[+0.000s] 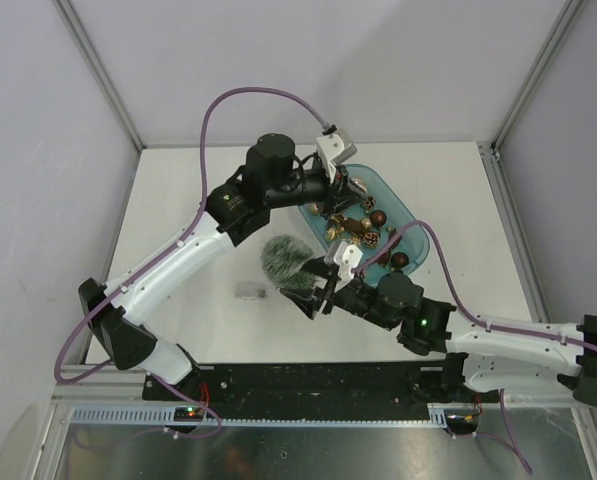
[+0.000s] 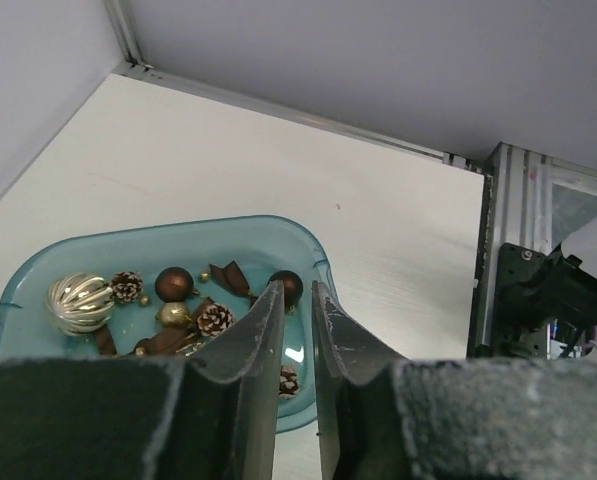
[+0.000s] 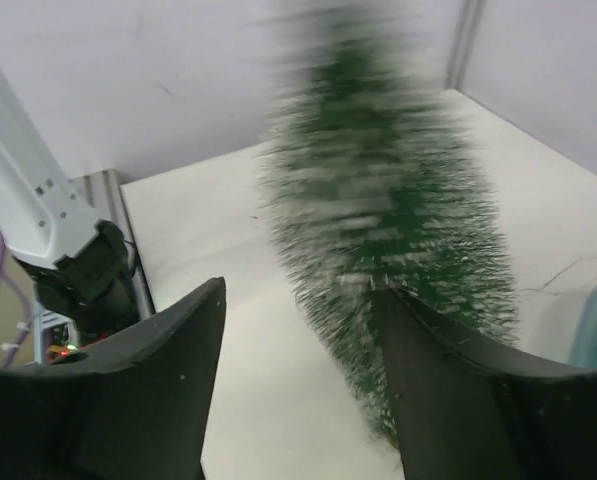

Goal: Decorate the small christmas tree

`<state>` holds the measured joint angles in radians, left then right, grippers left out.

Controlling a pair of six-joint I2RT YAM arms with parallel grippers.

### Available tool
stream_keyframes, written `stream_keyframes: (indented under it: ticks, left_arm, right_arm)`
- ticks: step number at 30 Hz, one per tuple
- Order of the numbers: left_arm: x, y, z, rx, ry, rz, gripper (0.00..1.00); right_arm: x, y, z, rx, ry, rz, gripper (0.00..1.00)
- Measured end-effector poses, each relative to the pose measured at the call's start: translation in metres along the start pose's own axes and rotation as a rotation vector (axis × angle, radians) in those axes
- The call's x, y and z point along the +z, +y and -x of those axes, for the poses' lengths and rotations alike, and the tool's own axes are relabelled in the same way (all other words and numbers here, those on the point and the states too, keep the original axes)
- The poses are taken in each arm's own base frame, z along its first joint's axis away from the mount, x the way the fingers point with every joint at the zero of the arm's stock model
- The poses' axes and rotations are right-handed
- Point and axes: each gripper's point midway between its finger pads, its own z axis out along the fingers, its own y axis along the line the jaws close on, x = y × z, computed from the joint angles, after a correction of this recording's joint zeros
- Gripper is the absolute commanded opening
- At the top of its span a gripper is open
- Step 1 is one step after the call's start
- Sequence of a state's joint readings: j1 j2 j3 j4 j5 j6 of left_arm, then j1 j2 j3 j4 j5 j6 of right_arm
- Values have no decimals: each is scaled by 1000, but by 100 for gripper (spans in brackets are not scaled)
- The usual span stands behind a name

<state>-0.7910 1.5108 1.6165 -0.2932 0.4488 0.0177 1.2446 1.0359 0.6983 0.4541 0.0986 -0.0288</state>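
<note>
The small christmas tree [image 1: 281, 258], dark green with white-frosted tips, stands at the table's middle. It shows blurred in the right wrist view [image 3: 388, 200], its lower bristles brushing my right finger [image 3: 448, 390]. My right gripper [image 1: 313, 298] [image 3: 298, 290] is open just in front of it, with nothing held. My left gripper [image 1: 346, 190] [image 2: 296, 285] hovers over the teal tray [image 1: 408, 205] [image 2: 178, 228], its jaws a narrow gap apart and empty. In the tray lie gold balls, brown balls [image 2: 174, 283] and pine cones [image 2: 215, 318].
A small clear object [image 1: 248, 291] lies on the table left of the tree. The left arm's white link [image 3: 28, 200] rises at the left of the right wrist view. An aluminium frame post [image 2: 498, 250] stands beyond the tray.
</note>
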Motion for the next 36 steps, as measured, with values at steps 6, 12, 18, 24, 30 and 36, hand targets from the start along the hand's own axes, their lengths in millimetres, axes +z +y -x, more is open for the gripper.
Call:
stream_keyframes:
  ticks: [6, 12, 18, 24, 30, 36]
  left_arm:
    - [2, -2, -3, 7, 10, 8, 20]
    - [2, 4, -3, 41, 12, 32, 20]
    - [5, 7, -7, 88, 24, 30, 20]
    - [9, 11, -14, 112, 41, 28, 19]
    - [10, 9, -18, 149, 52, 8, 16]
    - [10, 11, -21, 221, 67, -5, 13]
  right_arm:
    - [-31, -20, 22, 10, -10, -94, 84]
    - [-67, -31, 49, 30, -58, -139, 89]
    - [-118, -49, 73, 75, -121, -225, 93]
    - [-155, -91, 81, 85, -161, -453, 92]
    - [-160, -140, 58, 24, -70, -677, 88]
    - [-171, -216, 36, 119, -26, -837, 80]
